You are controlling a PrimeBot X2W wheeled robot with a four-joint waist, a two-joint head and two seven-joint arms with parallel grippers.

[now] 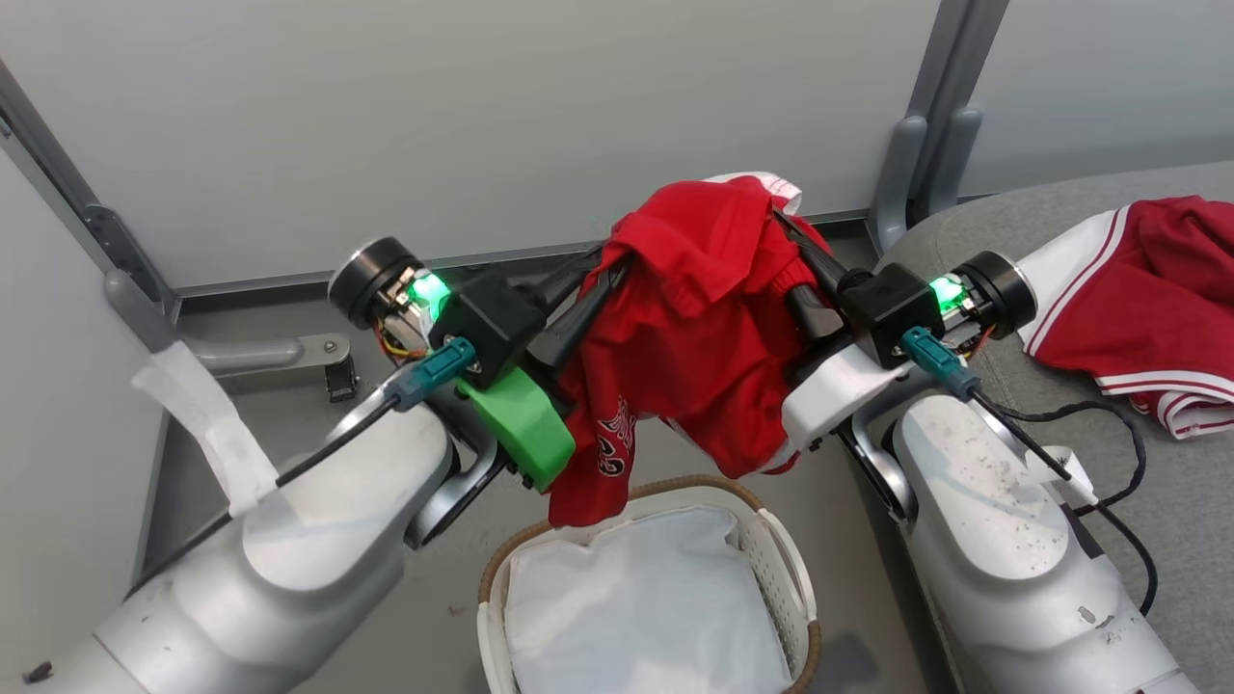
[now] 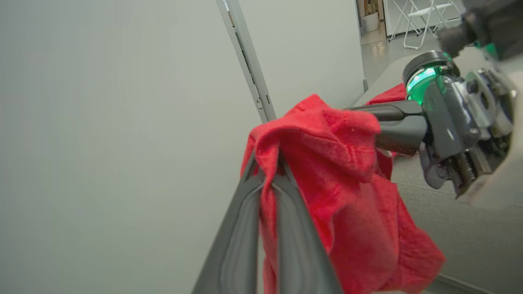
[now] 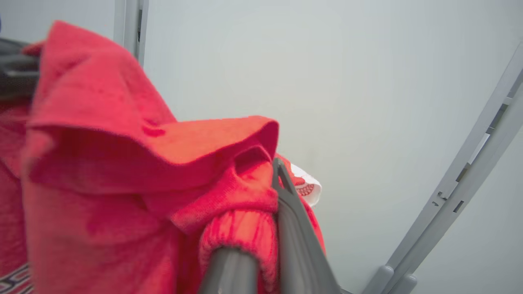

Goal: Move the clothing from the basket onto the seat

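While my left gripper (image 1: 605,272) and right gripper (image 1: 805,258) clamp closed on the red jersey (image 1: 694,328) above the basket (image 1: 771,540), left of the seat (image 1: 1022,212), it looks soft and light; bunched folds seem the surest hold.

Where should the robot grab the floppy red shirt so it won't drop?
Hold the red shirt at its bunched top, one side each: left gripper from the left, right gripper from the right. It is limp and droops toward the basket, so a high two-sided pinch probably keeps it from slipping.
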